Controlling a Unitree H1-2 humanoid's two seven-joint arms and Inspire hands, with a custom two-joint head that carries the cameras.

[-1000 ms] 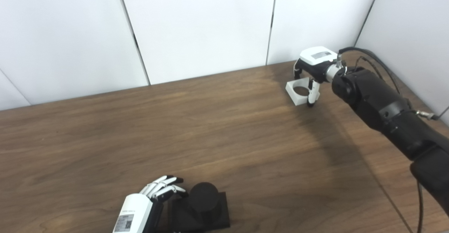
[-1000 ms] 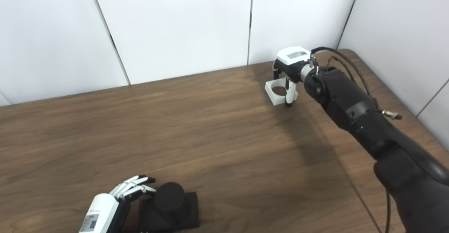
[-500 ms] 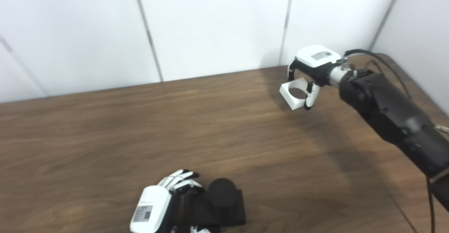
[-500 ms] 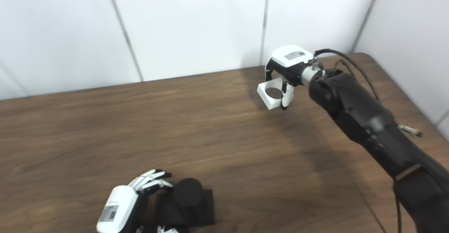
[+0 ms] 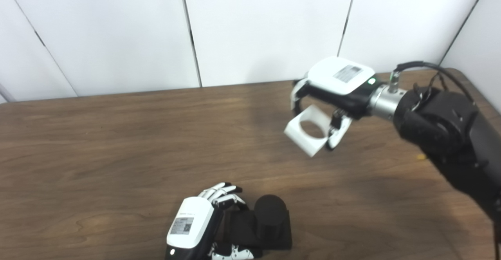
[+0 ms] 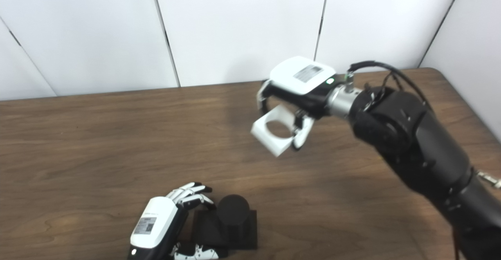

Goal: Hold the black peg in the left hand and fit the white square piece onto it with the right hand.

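We held white square piece [image 5: 307, 132] aloft, tilted, in right hand [image 5: 336, 89]; left hand [image 6: 160, 224] gripped black peg [image 6: 233, 210] near tabletop [image 5: 117, 142] front edge. Tilt risked jamming on peg.

Right hand [image 6: 291, 95] holds white square piece [image 6: 274, 132] above table [image 6: 98, 142]; left hand [image 6: 164, 222] grips black peg [image 6: 231, 222].

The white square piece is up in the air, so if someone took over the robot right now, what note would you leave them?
Right hand: shut on the white square piece, held tilted above the table, hole showing.
Left hand: wrapped around the base of the black peg, which stands upright near the front edge.
Done: both parts gripped, piece lifted.
Left: carry the piece over the peg, line up the hole, lower it on.
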